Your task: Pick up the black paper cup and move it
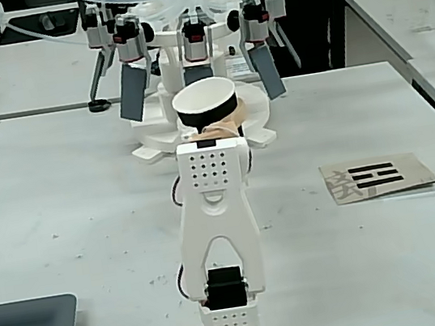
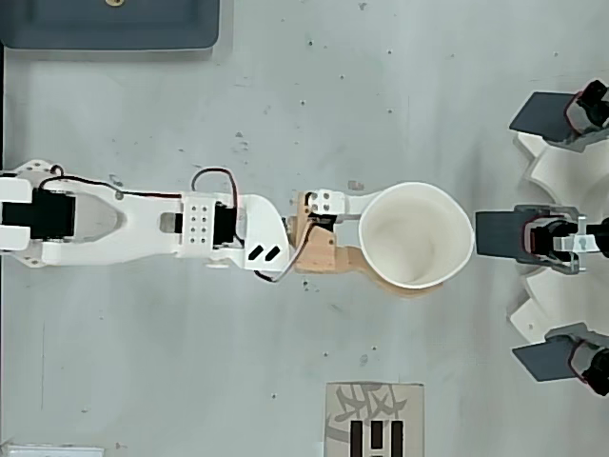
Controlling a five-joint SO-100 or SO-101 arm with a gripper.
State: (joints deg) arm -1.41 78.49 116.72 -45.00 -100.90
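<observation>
One cup [image 2: 416, 234] sits upright in my pincer [image 2: 381, 238], its fingers clamped on its wall. Overhead, the machine's [image 2: 561, 238] middle paddle [image 2: 498, 234] lies just beside the rim at three o'clock.

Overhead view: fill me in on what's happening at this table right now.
A single white robot arm stretches across the table and holds the black paper cup upright in its gripper, with one finger on each side of it. The open cup is clear of the tabletop and sits just short of the middle grey paddle of the white machine. A printed card and a dark tray lie off to the sides, untouched.
</observation>
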